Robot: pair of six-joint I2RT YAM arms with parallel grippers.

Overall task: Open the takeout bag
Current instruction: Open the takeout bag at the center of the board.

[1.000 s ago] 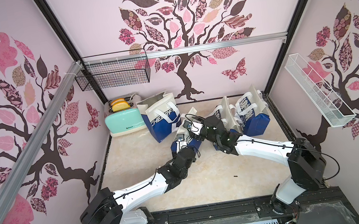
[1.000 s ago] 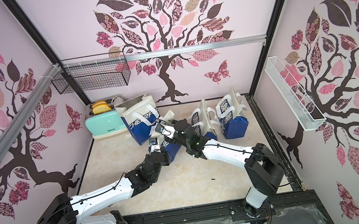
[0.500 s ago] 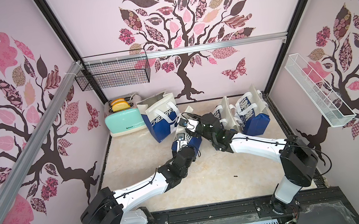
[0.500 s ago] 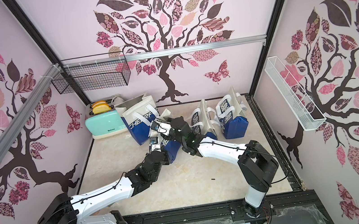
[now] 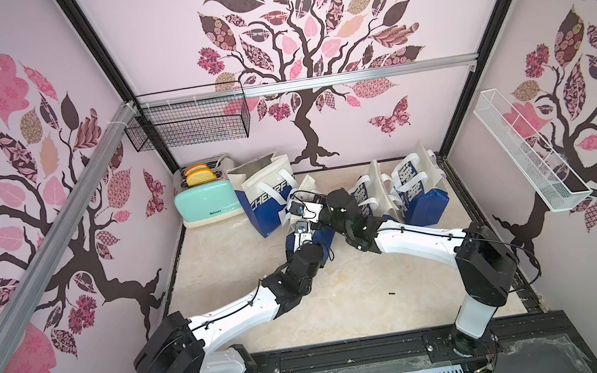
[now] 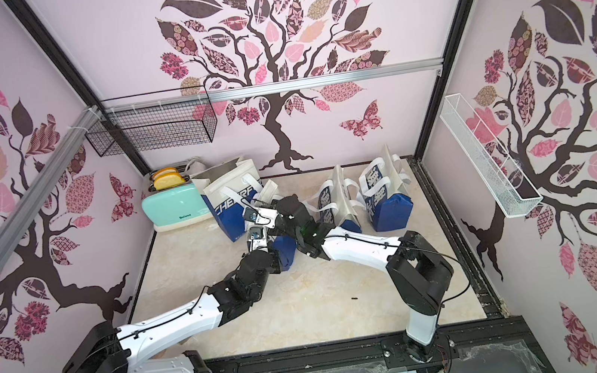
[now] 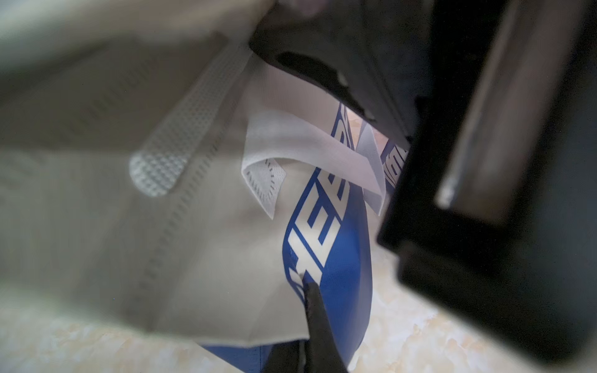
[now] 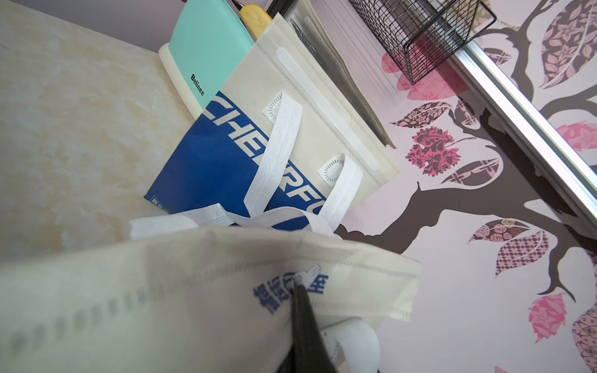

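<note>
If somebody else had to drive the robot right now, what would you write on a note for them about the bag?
Left gripper: shut on a cream side panel of the takeout bag.
Right gripper: shut on the same bag's top edge, right at the small blue print.
Where: the bag stands mid-table between the two arms, close to the big CHEERFUL bag and the toaster.
Done: both grips are on the bag.
Left to do: pull the two sides apart. The mouth does not look opened yet.

Both arms reach fwd, wrists close together; left gripper (image 7: 309, 285) & right gripper (image 8: 298, 287) clamped tight.
</note>
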